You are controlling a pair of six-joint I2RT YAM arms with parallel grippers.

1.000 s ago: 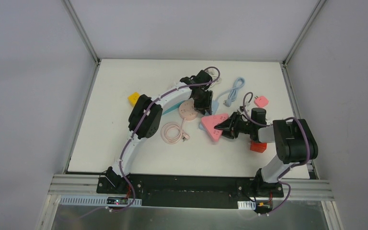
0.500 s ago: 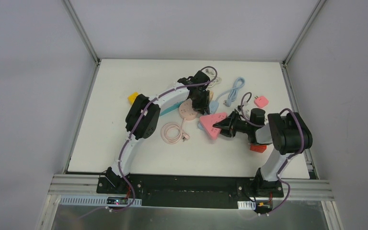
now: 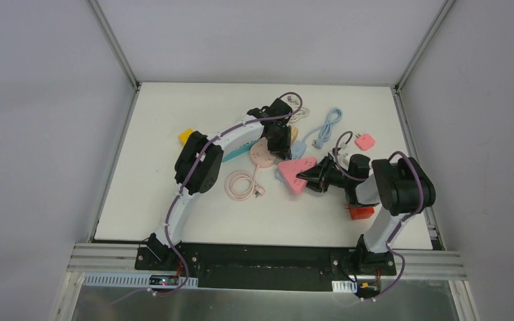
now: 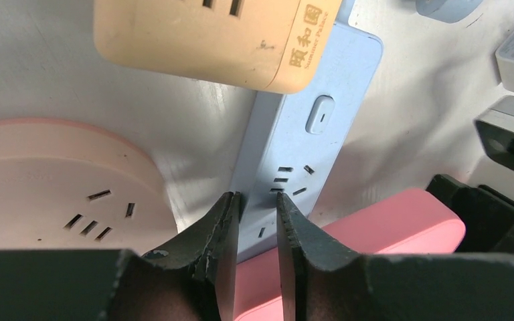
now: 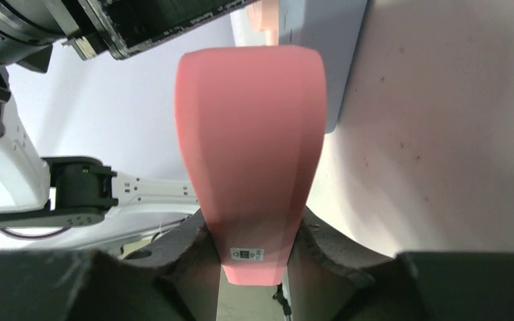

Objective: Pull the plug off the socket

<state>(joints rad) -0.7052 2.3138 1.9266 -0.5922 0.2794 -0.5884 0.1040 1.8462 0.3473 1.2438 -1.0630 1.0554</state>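
On the bench (image 3: 167,107), a yellow block (image 3: 187,136) is seen at the left, a coiled pink cable (image 3: 241,184) near the middle, and a light-blue cable (image 3: 328,127) farther back. A red thing (image 3: 361,212), possibly a block, is partly hidden at the right.

Centre packed: round pink socket (image 3: 261,155), blue strip (image 4: 301,154) and beige adapter (image 4: 217,33) lay just beside one another, barely a gap between, the pink triangular socket held over the strip in the right gripper. Left arm (image 3: 201,164) arched over the middle. Coiled pink cable (image 3: 241,184) cluttered the near approach; red block (image 3: 361,212) sat close under the right arm (image 3: 395,190). Table (image 3: 147,180) at left lay bare, so passage was open there.
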